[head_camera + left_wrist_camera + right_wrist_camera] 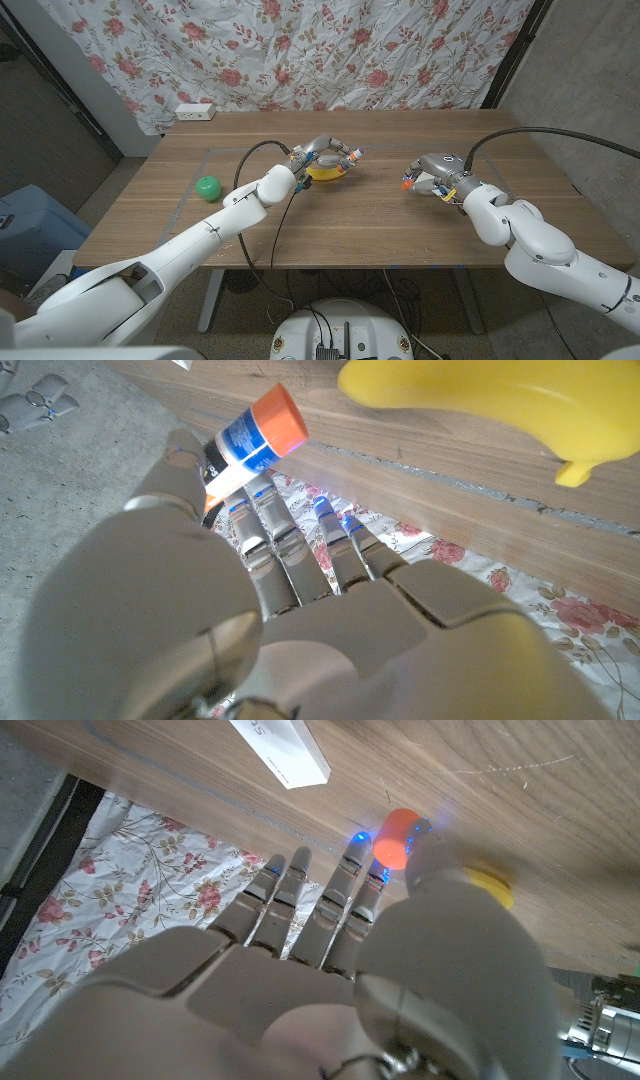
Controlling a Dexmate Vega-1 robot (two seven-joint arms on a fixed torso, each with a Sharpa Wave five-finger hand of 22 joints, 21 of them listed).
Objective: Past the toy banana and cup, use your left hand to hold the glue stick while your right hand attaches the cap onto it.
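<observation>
wooden table (330, 235) — left hand (318, 160) holds glue stick (250, 435) | right hand (432, 176) holds cap (397, 838)

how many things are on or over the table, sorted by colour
Yellow: 1, the toy banana.
Green: 1, the cup.
Orange: 2, the glue stick in the left hand and the cap in the right hand.
White: 1, the box.
Total: 5.

Glue stick (250, 438), white body with blue label and orange end, is being held tilted in left hand (322, 158) above toy banana (325, 172). Orange cap (398, 838) is being pinched by right hand (432, 177), well apart from stick. Green cup (207, 187) is sitting near table's left edge.
</observation>
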